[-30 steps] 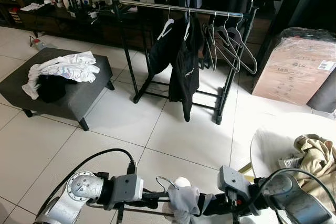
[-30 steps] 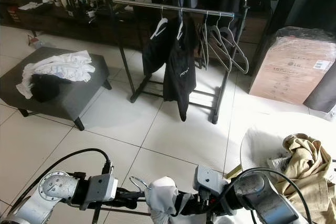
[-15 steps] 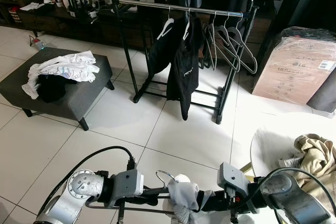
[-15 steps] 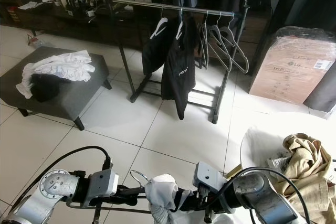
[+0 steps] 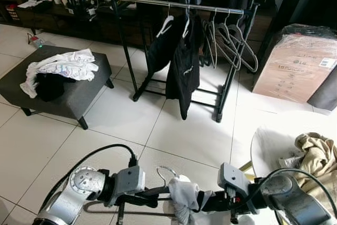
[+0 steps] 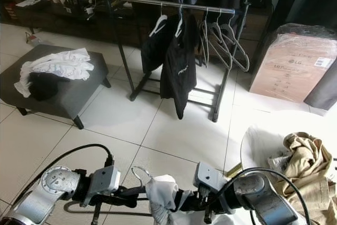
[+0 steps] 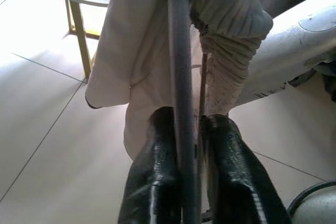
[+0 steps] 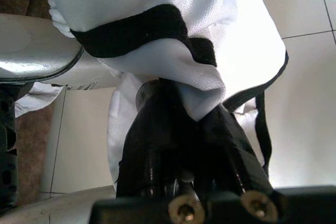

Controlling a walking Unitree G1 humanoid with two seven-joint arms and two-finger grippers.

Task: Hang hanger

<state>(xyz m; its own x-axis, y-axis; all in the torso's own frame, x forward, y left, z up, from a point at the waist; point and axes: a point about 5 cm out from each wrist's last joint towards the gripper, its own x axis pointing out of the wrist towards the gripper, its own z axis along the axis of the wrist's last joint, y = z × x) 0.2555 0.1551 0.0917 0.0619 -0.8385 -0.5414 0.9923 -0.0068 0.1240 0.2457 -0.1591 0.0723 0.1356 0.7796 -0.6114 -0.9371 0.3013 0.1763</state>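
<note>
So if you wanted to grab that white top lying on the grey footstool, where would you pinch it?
Pinch the crumpled white top at its raised folds in the middle, coming straight down from above. It lies bunched on the flat grey padded footstool, so the folds stick up and give a gripper something to close on, while the edges lie flatter against the cushion and a dark garment beside it.

White tile floor (image 5: 131,125) w/ grey ottoman (image 5: 79,96) (clothes (image 5: 63,67) heaped on top), rack (image 5: 181,51), box (image 5: 295,61).

right claw (image 8: 184,124), clamped on white garment (image 8: 152,19)
</note>
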